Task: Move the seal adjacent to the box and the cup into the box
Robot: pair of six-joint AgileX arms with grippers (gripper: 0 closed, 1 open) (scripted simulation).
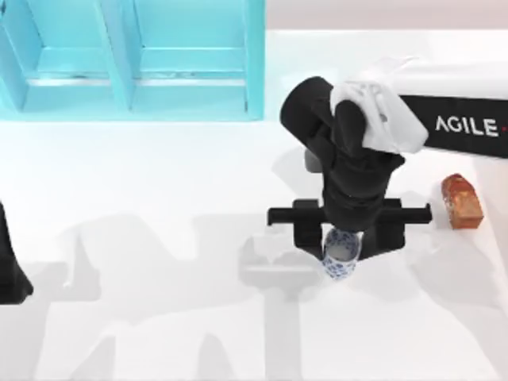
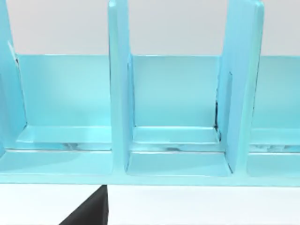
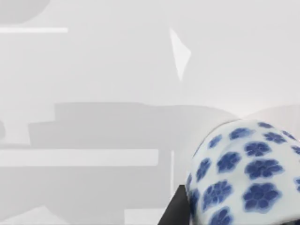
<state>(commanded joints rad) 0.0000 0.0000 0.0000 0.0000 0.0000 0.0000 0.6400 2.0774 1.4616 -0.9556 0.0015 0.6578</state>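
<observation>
Right claw (image 1: 341,248) sits right over the cup (image 1: 340,260), grip state unclear. Seal (image 1: 462,202) waits at 3 o'clock; neither's moved yet, I'd say.

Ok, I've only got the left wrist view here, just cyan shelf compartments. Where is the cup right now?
Observer: The cup is right of the table's centre, directly beneath the right gripper.
Operator: And the seal?
Observer: The seal lies on the table near the right edge, apart from the cup and not touched by the gripper.
Operator: Where is my left arm in all this?
Observer: The left arm is parked at the table's left edge, far from both things, with the cyan shelf along the far side ahead of it.
</observation>
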